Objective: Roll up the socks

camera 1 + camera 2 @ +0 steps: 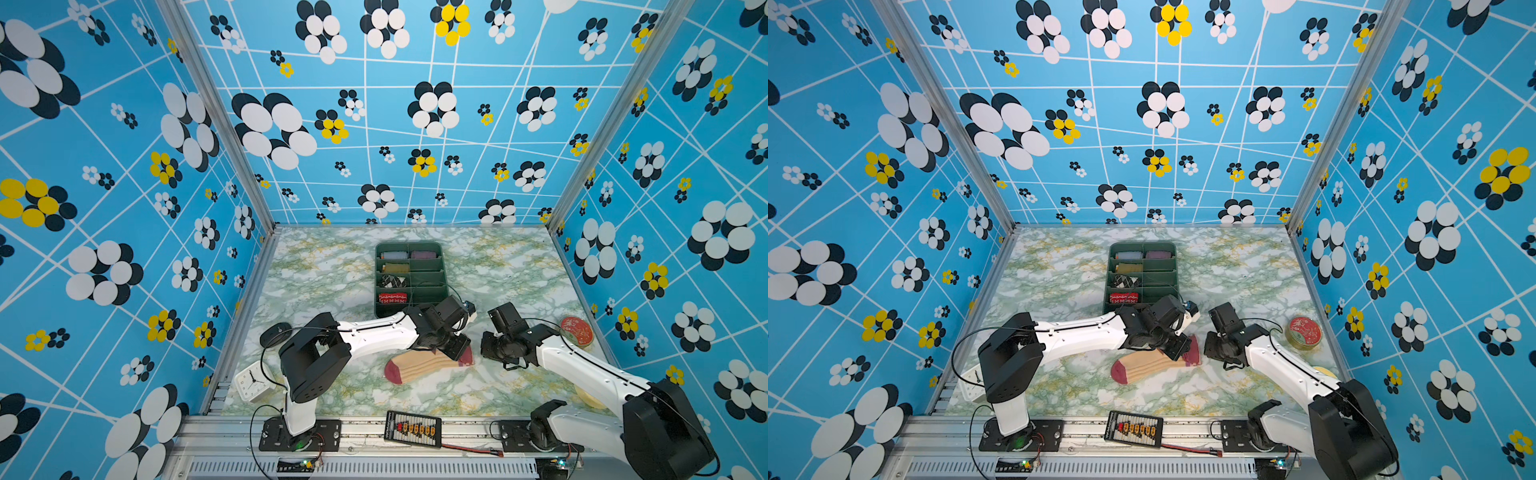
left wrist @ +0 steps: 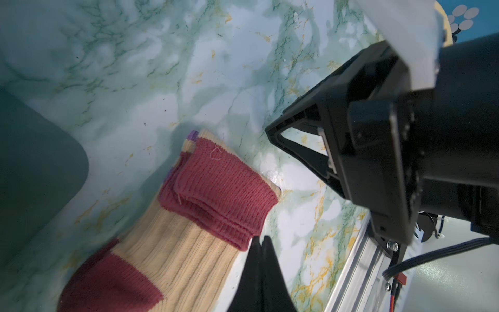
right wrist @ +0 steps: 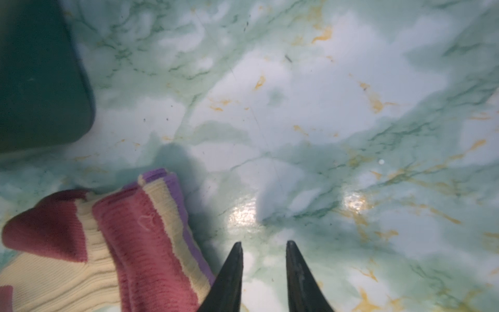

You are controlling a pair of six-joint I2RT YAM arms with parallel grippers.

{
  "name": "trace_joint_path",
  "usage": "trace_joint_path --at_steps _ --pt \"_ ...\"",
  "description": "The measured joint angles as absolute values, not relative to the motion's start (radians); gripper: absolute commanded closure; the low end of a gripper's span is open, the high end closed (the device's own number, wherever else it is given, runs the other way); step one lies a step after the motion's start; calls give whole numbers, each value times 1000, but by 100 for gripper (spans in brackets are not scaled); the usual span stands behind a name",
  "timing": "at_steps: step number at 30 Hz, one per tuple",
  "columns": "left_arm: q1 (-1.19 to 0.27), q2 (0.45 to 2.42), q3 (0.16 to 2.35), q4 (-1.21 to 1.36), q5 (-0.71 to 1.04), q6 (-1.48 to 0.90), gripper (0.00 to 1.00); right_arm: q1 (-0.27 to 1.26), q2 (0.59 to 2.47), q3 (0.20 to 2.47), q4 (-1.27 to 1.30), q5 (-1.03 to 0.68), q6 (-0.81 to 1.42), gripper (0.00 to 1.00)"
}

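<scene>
- Centrally, the socks (image 1: 419, 368) lie flat on the green-veined marble worktop (image 1: 332, 270). They sit toward its near edge, just in front of the green compartment tray (image 1: 409, 245) and apart from it.
- In both top views their dark red toe points left and the cuff end points right. The left arm's wrist covers part of that cuff end.
- The left wrist view shows the dark red cuff folded back over the ribbed cream body in several stacked layers. A bit of purple stripe peeps out at one corner of the fold.
- The left pincer (image 2: 260, 240) is closed, its two tips pressed together with nothing between them. The tips are right at the edge of the folded cuff; whether they touch the knit I cannot tell.
- The right pincer (image 3: 264, 244) stands open, with bare worktop showing between its tips. It sits just beside the purple-striped fold, not on it.
- In both top views the two pincers face each other across the cuff end, each coming in from its own side.
- In the tray's left column lies a red white-patterned sock roll (image 1: 392, 298). A black-and-white diamond roll (image 1: 392, 281) fills the compartment just behind it. The rolls further back are too small to make out.
- A round red tin (image 1: 577, 331) stands near the right wall.
- A white clock (image 1: 253, 382) sits at the near left corner.
- A black board (image 1: 412, 428) with orange plugs rests on the front rail.
</scene>
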State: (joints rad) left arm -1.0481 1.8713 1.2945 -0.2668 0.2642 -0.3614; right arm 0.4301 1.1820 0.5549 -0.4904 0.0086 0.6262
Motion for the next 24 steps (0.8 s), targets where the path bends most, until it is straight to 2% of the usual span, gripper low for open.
trace_joint_path --at_steps 24 --pt "-1047 1991 1344 -293 216 -351 100 429 1198 516 -408 -59 616 72"
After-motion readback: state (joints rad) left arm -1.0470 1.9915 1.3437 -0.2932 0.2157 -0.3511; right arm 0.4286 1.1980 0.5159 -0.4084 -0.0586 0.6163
